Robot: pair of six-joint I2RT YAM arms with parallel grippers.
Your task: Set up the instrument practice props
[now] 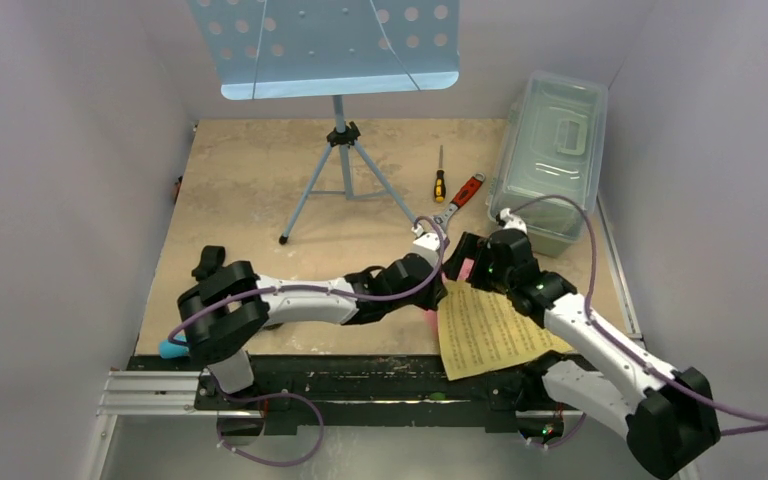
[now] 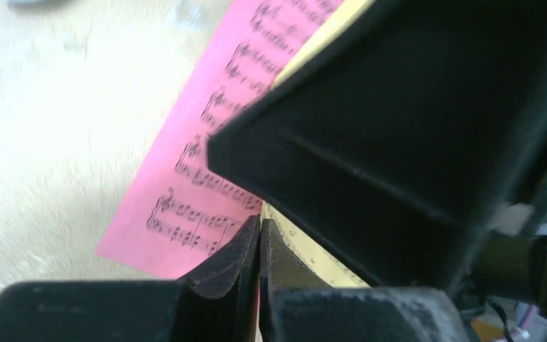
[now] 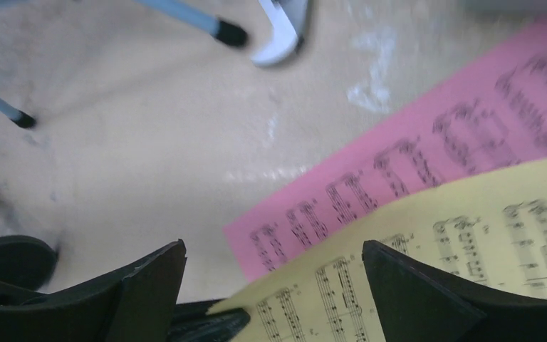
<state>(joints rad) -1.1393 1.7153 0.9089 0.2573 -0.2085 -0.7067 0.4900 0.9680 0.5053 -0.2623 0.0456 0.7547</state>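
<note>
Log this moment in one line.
left pincer: shut at edge of yellow sheet-music page, hold unclear | right pincer: open above yellow sheet-music page | light blue perforated music stand: upright, no pages

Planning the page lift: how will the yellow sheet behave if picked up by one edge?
Probably floppy: the yellow sheet is thin paper, so unsupported parts should droop. Likely very light, and lying on the pink sheet, it may slide or drag that one along.

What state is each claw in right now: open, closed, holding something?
Left claw: closed at the edge of the yellow page; a grip cannot be told.
Right claw: open, holding nothing, over the yellow page.
</note>
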